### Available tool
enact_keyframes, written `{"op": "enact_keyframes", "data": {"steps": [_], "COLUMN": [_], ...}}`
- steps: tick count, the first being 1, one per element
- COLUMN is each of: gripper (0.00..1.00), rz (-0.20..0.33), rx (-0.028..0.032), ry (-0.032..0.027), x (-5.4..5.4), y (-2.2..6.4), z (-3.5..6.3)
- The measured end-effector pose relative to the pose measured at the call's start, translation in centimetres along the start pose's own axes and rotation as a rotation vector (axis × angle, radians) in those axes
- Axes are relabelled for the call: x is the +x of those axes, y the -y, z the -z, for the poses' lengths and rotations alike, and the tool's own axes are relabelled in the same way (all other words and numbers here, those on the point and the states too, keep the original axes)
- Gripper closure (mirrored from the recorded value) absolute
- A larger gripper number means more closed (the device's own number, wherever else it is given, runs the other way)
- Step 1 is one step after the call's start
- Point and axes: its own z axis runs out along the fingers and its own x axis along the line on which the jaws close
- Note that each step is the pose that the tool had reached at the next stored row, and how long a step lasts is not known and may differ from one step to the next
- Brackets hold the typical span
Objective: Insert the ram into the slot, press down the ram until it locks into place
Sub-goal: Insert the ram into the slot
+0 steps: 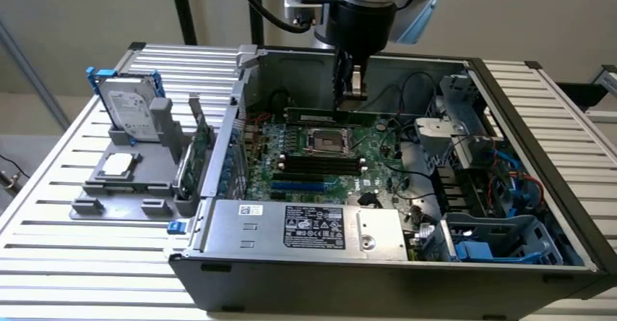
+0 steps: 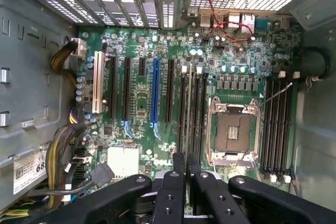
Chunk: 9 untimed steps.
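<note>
My gripper (image 1: pixel 349 103) hangs inside the open computer case, shut on the ram (image 1: pixel 318 113), a long thin green stick held level and on edge above the motherboard (image 1: pixel 381 173). In the wrist view the ram (image 2: pixel 190 108) appears edge-on as a thin pale line running out from between the black fingers (image 2: pixel 170 192) of my gripper (image 2: pixel 186 162). It lines up with the bank of black memory slots (image 2: pixel 202 114) beside the CPU socket (image 2: pixel 232 129). It floats clear above those slots (image 1: pixel 318 165), not touching them. A second slot bank (image 2: pixel 275 129) lies on the socket's other side.
Case walls (image 1: pixel 463 68) ring the board. A power supply (image 1: pixel 299 227) sits at the front, with a drive cage and cables (image 1: pixel 472 169) to the exterior view's right. Outside on the slatted table, a grey holder (image 1: pixel 126 183) carries a hard drive (image 1: pixel 130 108) and an upright expansion card (image 1: pixel 199 147).
</note>
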Motion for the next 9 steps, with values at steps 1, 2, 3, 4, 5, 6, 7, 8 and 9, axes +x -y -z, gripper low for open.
{"op": "enact_keyframes", "data": {"steps": [1, 2, 3, 4, 5, 6, 7, 8, 9], "gripper": [0.87, 0.87, 0.87, 0.87, 0.87, 0.87, 0.87, 0.87, 0.87], "rz": [0.0, 0.0, 0.0, 0.0, 0.0, 0.0, 0.0, 0.0, 0.0], "rx": [0.0, 0.0, 0.0, 0.0, -0.0001, 0.0, 0.0, 0.0, 0.0], "ry": [0.0, -0.0001, -0.0002, 0.0, -0.0001, -0.0001, 0.0, -0.0001, -0.0001], "x": [0.0, 0.0, 0.0, 0.0, 0.0, 0.0, 0.0, 0.0, 0.0], "y": [0.0, 0.01, 0.01, 0.02, 0.02, 0.02, 0.03, 0.03, 0.03], "z": [-0.18, -0.36, -0.54, -0.73, -0.91, -1.09, -1.27, -1.45, -1.64]}}
